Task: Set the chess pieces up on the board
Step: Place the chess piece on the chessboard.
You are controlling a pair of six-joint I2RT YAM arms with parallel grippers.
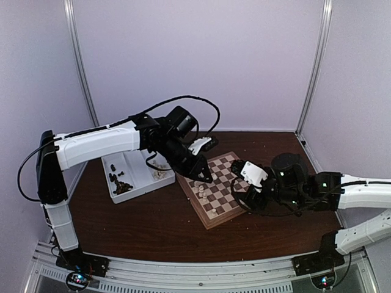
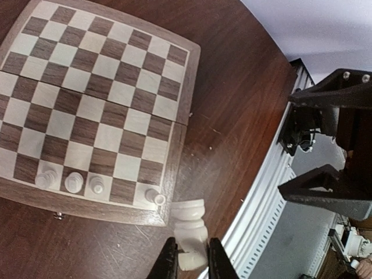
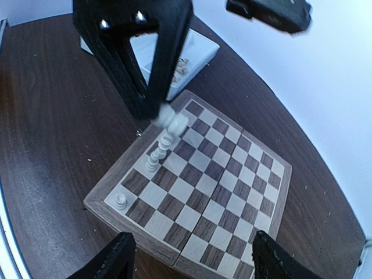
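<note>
Left wrist view: the left gripper [image 2: 192, 263] clenches a cream-white chess piece [image 2: 189, 224] just beside the board's [image 2: 104, 87] corner. The right gripper [image 3: 192, 258] hangs released at the board's edge.

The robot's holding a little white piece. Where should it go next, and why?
Probably the left gripper should hand its white piece to the right gripper, which can lower it onto the empty square beside the corner piece. Three other pieces stand further along that edge row of the board, leaving just that gap.
</note>
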